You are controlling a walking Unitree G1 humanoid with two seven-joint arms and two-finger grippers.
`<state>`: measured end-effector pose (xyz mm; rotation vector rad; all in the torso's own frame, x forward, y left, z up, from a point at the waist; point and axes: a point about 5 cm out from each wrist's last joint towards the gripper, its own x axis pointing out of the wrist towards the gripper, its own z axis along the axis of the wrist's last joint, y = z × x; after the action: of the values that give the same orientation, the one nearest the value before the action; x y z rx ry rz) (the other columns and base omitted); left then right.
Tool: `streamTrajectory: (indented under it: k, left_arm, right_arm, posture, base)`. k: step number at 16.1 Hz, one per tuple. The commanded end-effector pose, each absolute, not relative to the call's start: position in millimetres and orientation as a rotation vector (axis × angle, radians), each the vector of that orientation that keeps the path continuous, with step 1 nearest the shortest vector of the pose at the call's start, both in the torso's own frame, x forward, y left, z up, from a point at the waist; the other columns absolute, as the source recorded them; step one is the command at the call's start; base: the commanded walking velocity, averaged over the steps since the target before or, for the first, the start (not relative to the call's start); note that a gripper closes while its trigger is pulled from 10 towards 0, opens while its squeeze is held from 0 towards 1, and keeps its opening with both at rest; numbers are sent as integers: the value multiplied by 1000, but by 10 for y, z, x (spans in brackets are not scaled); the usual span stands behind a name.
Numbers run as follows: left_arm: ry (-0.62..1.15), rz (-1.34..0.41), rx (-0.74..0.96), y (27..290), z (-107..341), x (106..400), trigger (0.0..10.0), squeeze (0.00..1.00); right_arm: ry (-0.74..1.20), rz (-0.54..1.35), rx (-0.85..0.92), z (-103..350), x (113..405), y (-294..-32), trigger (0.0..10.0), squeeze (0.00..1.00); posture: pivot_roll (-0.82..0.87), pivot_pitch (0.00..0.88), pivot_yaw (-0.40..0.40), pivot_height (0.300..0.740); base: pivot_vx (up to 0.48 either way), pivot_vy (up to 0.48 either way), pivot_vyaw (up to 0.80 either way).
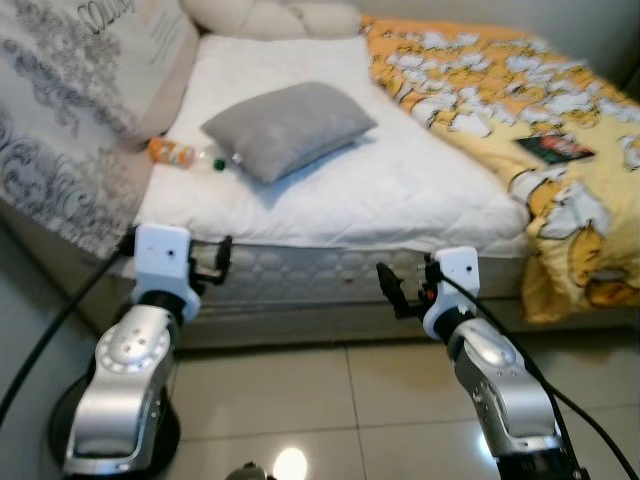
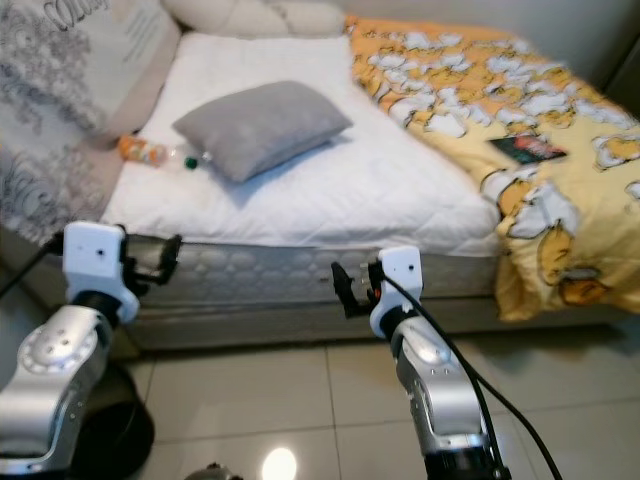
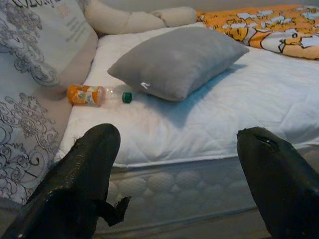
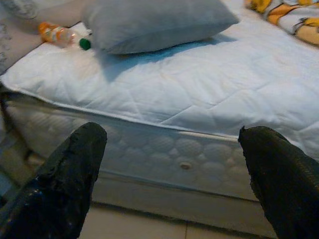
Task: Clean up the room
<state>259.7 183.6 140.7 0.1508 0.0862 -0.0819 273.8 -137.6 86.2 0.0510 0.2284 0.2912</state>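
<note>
— What is on the bed (image 1: 420, 190) from where you stand?

— A grey pillow (image 1: 288, 126) lies on the white mattress, near the middle. Just beside it, toward the robot's left, a plastic bottle (image 1: 183, 154) with an orange label and a green cap lies on its side. It is close to the big patterned cushion (image 1: 70, 110) that leans at the left edge. A yellow blanket (image 1: 520, 110) with a cartoon print covers the right part of the bed, and a dark flat packet (image 1: 556, 147) lies on it.

— And the robot's arms?

— Both are raised in front of the mattress edge, above the tiled floor (image 1: 330, 400). The left gripper (image 3: 184, 184) has its two black fingers spread wide apart, holding nothing. The right gripper (image 4: 174, 174) is the same: fingers far apart, nothing between them. Both are apart from the bottle and the pillow.
</note>
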Motion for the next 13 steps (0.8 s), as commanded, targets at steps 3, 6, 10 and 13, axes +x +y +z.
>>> streamTrajectory:
  k: [3,6,10,13]
  left_arm:
    - [85,-96,162,1819,1409,2588,10000,0]
    - [86,-100,165,1806,1404,2587,10000,0]
    - [89,-104,161,1791,1399,2593,10000,0]
    - [91,-101,158,1790,1394,2589,10000,0]
  right_arm:
    - [212,277,54,889,2765,-1420,10000,0]
    - [214,238,56,886,2790,-1486,10000,0]
    - [210,251,28,896,2792,-1485,10000,0]
    - [211,282,-5,894,2794,-1449,10000,0]
  posture:
    - [60,0,-18,740]
    - [58,0,-18,740]
    - [55,0,-19,740]
    - [58,0,-23,740]
  base:
    - [334,0,533]
    - [326,0,0]
    - [315,0,0]
    - [315,0,423]
